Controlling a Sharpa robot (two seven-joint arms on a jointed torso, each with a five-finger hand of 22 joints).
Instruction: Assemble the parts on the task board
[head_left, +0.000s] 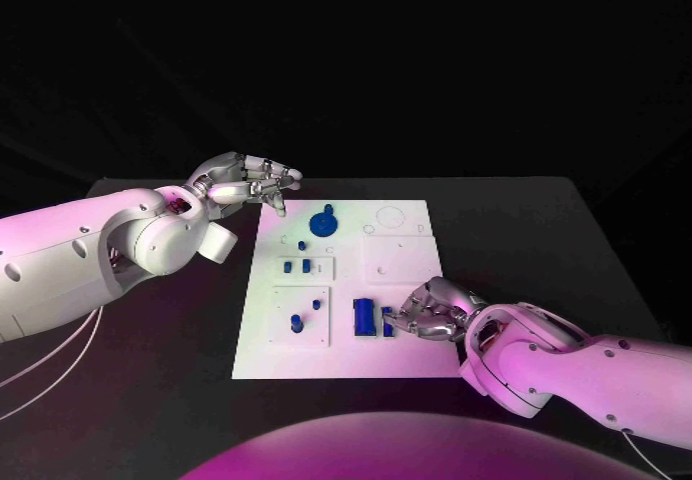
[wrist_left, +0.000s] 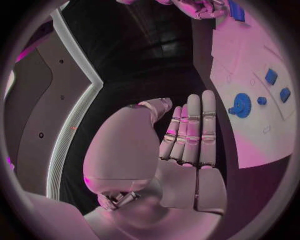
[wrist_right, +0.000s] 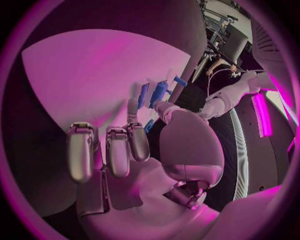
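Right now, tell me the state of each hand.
Left hand: holds nothing, fingers straight and apart from the thumb, above the table beside the white board.
Right hand: on the board; cannot tell.

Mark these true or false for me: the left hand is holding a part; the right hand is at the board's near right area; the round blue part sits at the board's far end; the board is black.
1. The left hand holds a part: false. It hovers off the far left corner of the task board, nothing in its fingers.
2. The right hand is over the board's near right area: true.
3. The round blue part sits at the far end: true.
4. The board is black: false. It is white; the table is black.
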